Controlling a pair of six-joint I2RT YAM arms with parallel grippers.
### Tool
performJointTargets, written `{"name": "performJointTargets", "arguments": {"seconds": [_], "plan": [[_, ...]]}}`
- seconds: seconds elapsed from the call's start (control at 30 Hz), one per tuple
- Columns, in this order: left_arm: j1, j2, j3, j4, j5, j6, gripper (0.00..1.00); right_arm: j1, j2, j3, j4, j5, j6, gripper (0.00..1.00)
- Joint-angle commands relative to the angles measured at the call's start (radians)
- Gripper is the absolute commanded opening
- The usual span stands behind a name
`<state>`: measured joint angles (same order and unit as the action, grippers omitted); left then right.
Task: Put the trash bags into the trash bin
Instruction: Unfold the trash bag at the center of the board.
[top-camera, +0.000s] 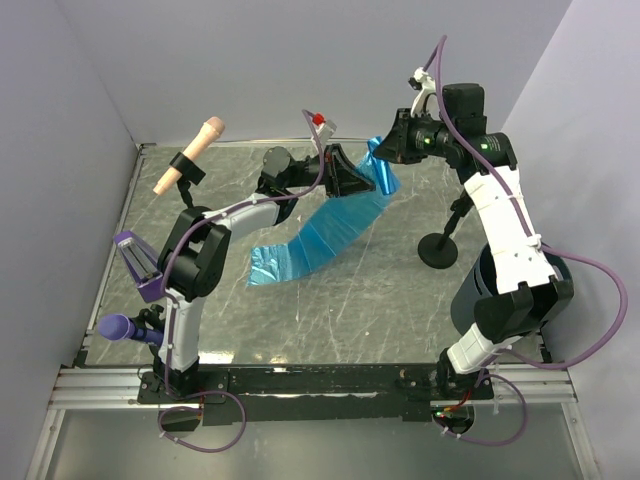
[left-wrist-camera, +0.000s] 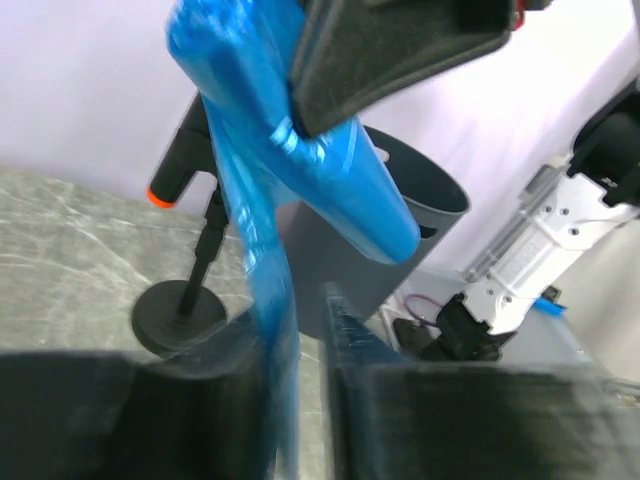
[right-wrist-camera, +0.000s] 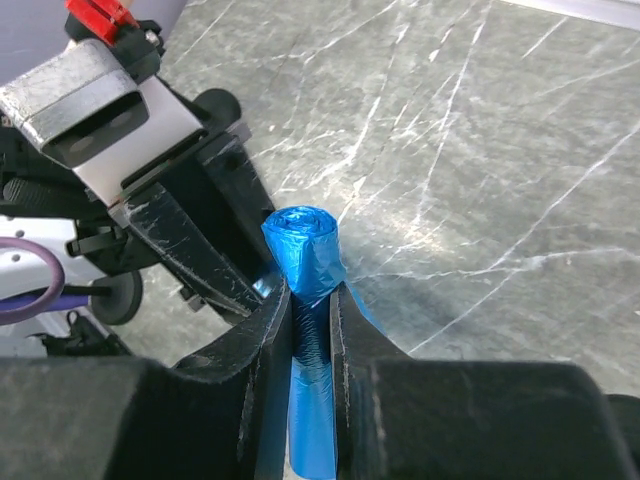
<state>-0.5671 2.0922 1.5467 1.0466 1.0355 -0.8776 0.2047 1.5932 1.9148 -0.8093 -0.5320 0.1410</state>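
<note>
1. The trash bags (top-camera: 330, 225) are not in the bin yet. Their rolled end is held up over the far side of the worktop (top-camera: 330, 320), and an unrolled strip sags down to lie on the surface toward the left arm.
2. The right claw (right-wrist-camera: 312, 300) is clamped narrow on the rolled end, with the tight blue spiral poking out past its fingertips.
3. The left claw (left-wrist-camera: 285, 320) sits just beside it with the strip running through a slim gap between its fingers. I cannot tell whether it pinches the film or only brackets it.
4. The step in hand looks like the left claw working at the film beside the roll. The trash bin (left-wrist-camera: 430, 190) stands near the right arm's base, well apart from the bags.
5. Next, I judge, the roll must travel back over the bin's rim with the trailing strip gathered in, or the strip may drape outside or snag the microphone stand (top-camera: 438, 250).
6. Materials: the film is thin, crinkly, glossy and translucent bright blue — floppy as a sheet, firm as a roll. The bin is dark, smooth, round plastic, and the worktop is grey with a veined, marble look.
</note>
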Motion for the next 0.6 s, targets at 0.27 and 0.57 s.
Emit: {"name": "performJointTargets", "arguments": {"seconds": [0.27,0.57], "plan": [[-0.010,0.017,0.066,-0.005,-0.068,0.022,0.16,-0.002,-0.033,-0.010,0.019,-0.045,0.028,0.00],[-0.011,0.002,0.059,0.073,0.078,0.003,0.01,-0.037,-0.007,0.029,0.012,-0.056,0.032,0.00]]}}
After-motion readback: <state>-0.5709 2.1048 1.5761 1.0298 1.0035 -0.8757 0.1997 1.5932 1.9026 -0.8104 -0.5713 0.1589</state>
